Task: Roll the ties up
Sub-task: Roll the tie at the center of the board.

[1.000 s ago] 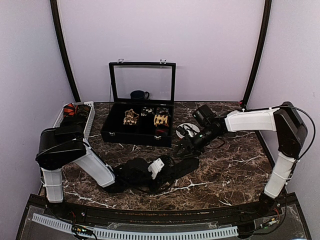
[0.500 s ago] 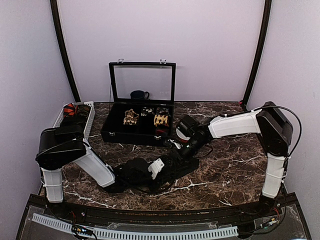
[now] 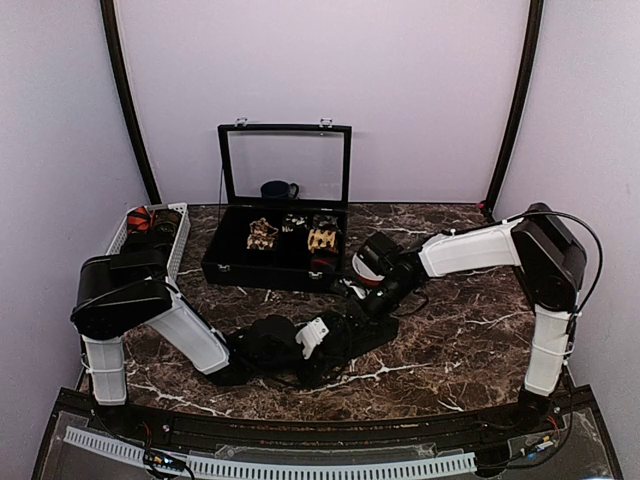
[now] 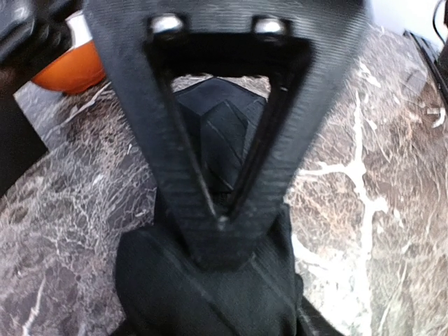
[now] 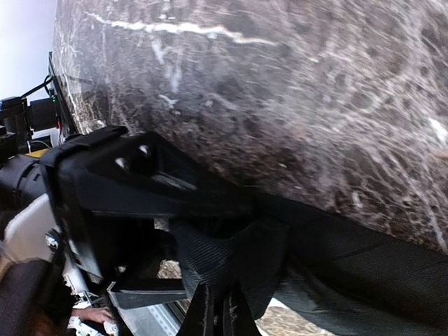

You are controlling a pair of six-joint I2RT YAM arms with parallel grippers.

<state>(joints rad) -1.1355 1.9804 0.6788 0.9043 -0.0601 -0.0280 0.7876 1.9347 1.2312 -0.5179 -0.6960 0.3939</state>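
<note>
Biggest risk: roll slumping open. Black tie (image 3: 380, 333) soft, lying near-centre on the marble table (image 3: 470, 340), bunched at its left part, flat at its right. Likely to unwind if let go on one side before taking tension on the other.

Next: collision. Both arms crowded over the same short stretch, left gripper (image 3: 330, 338) just beside right gripper (image 3: 358, 306). Risk of knocking fingers together on any inward move.

Smaller: dragging the tie instead of rolling it, slick fabric on polished stone.

Smallest: pinching only the top layer and losing the fold.

Pose: left arm low, reaching right from the near-left base, forearm close to the table, tips down on the bunched end. Cannot tell jaw width there, or whether gripping anything.

Right arm stretched left from the near-right base, elbow high at right, wrist dipped to the tie's far edge. Jaws apart, a fold of the black fabric between them, going by the wrist view.
</note>
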